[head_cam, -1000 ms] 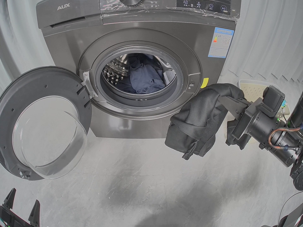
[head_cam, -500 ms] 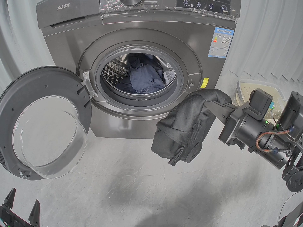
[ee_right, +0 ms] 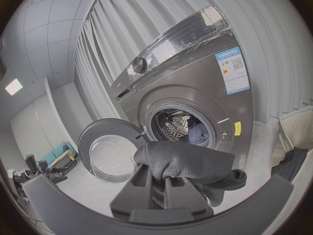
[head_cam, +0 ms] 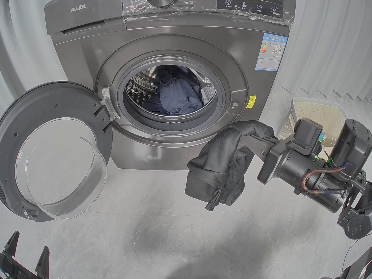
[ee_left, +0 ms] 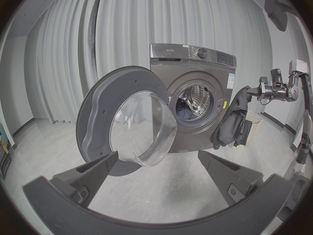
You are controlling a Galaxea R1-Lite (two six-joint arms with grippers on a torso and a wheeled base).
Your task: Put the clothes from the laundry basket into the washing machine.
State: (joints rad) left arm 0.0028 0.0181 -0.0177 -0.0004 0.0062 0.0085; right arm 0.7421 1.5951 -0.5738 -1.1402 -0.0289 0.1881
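A dark grey garment [head_cam: 223,159] hangs from my right gripper [head_cam: 260,140], which is shut on its upper fold, in front of the washing machine [head_cam: 170,31] and below right of the drum opening [head_cam: 172,92]. In the right wrist view the fingers [ee_right: 143,183] pinch the garment [ee_right: 182,160]. Blue clothes [head_cam: 176,95] lie inside the drum. The cream laundry basket [head_cam: 321,115] stands on the floor to the right of the machine, behind my right arm. My left gripper [head_cam: 25,254] is low at the near left, open, holding nothing; its fingers [ee_left: 97,170] stand wide apart.
The round door [head_cam: 50,152] hangs open to the left of the drum, with its glass bowl [ee_left: 143,128] bulging outward. Grey floor [head_cam: 147,229] stretches in front of the machine. Pleated curtains [head_cam: 333,39] line the wall behind.
My right arm has carried the dark garment left and slightly down, away from the basket and nearer the front of the machine. The left gripper has stayed put.
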